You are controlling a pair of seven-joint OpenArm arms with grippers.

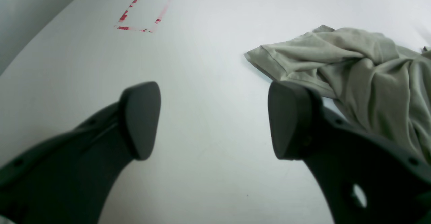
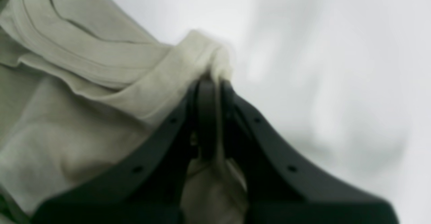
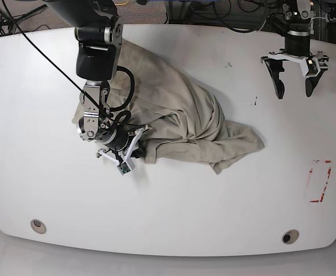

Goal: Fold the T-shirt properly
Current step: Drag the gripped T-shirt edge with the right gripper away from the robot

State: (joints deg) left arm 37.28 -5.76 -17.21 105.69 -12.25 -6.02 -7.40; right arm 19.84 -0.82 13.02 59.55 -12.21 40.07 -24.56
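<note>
The step in hand is judged to be the opening one: an edge of the crumpled T-shirt (image 3: 179, 121) is being seized so that the garment can be spread flat before any fold is made. In the base view the T-shirt is seen in a rumpled heap across the upper middle of the white table (image 3: 213, 230), running from the upper left of the frame down to a loose sleeve or corner right of centre.

The right end effector (image 3: 134, 139) is shown at the heap's lower left edge. In the right wrist view its tips are pressed together on a bunched fold of the T-shirt (image 2: 101, 62), and cloth is gripped between the right end effector (image 2: 210, 82) tips (the view is blurred, so the exact part of the garment cannot be told).

The left end effector (image 3: 294, 77) is seen at the upper right of the base view, well apart from the cloth. In the left wrist view its fingers (image 1: 141, 119) are spread wide over bare table, nothing is held between them, and a hemmed edge of the T-shirt (image 1: 353, 69) lies just beyond the right-hand finger. A red-marked rectangle (image 1: 141, 10) is seen at the upper left of that view.

The next move is judged to call for the held cloth to be drawn toward the lower edge of the table by the right end effector alone.
</note>
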